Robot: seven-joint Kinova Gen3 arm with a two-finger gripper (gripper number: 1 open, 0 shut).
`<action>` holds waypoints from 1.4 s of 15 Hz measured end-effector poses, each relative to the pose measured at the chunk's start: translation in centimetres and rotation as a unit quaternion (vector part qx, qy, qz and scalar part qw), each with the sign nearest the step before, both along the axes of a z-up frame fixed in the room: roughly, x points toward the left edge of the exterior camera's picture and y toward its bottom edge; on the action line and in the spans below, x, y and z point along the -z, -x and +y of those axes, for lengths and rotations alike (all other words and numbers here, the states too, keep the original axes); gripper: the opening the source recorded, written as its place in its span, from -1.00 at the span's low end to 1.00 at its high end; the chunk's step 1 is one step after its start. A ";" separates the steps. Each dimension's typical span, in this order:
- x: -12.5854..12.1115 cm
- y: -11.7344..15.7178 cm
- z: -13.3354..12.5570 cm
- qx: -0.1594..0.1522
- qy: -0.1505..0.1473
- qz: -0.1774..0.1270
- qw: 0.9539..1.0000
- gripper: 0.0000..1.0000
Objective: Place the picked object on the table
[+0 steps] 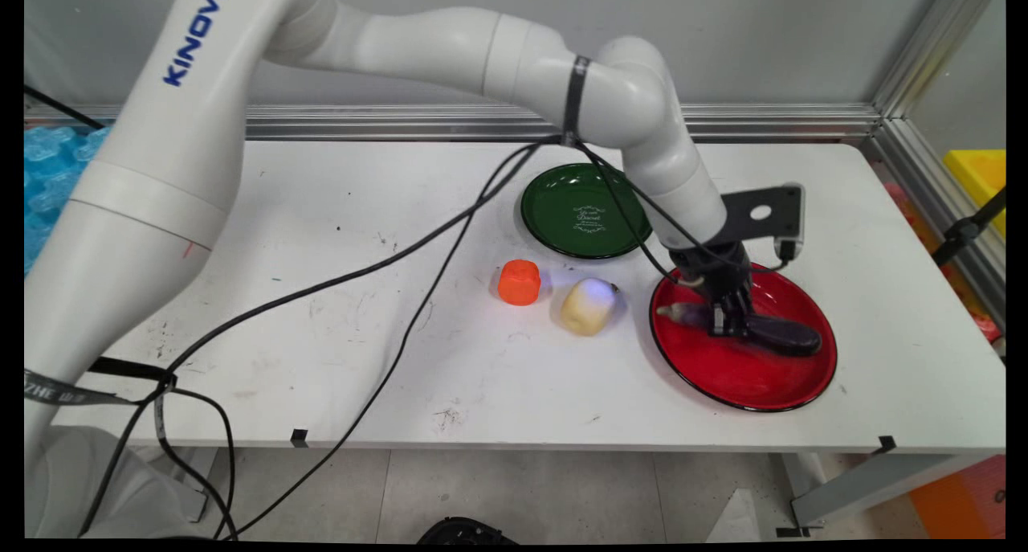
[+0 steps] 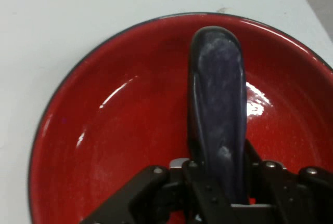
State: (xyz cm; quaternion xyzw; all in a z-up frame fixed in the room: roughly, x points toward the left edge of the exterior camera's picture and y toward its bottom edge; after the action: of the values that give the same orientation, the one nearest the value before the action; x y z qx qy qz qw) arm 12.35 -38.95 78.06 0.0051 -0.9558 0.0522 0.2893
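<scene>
1. An orange block [image 1: 519,282] sits on the white counter [image 1: 321,335] near its middle, apart from everything else.
2. Just right of it lies a pale yellow rounded thing [image 1: 589,307], close to the red plate's left rim but not touching it.
3. A green plate [image 1: 562,206] with white lettering rests farther back, beyond these two.
4. The black pincer [image 1: 727,320] reaches down into the red plate [image 1: 747,379] at the right of the counter.
5. The pincer is closed around the middle of a dark purple eggplant [image 1: 783,333], one finger on each side; the hand view shows the eggplant [image 2: 218,115] running straight out between the fingers [image 2: 208,193].
6. The eggplant lies inside the red plate [image 2: 104,130], its stem end pointing left.
</scene>
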 end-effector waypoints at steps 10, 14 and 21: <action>-9.7 -7.9 4.1 -0.041 0.000 0.030 0.999 -1.00; -12.2 -12.6 6.7 -0.075 -0.020 0.031 0.996 -1.00; -13.3 -19.4 11.2 -0.091 -0.046 0.008 0.995 -1.00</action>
State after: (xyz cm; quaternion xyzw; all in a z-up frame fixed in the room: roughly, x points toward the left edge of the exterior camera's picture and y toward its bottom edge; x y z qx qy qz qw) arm 31.78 -27.73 91.32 0.1055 -0.9503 0.0346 0.2908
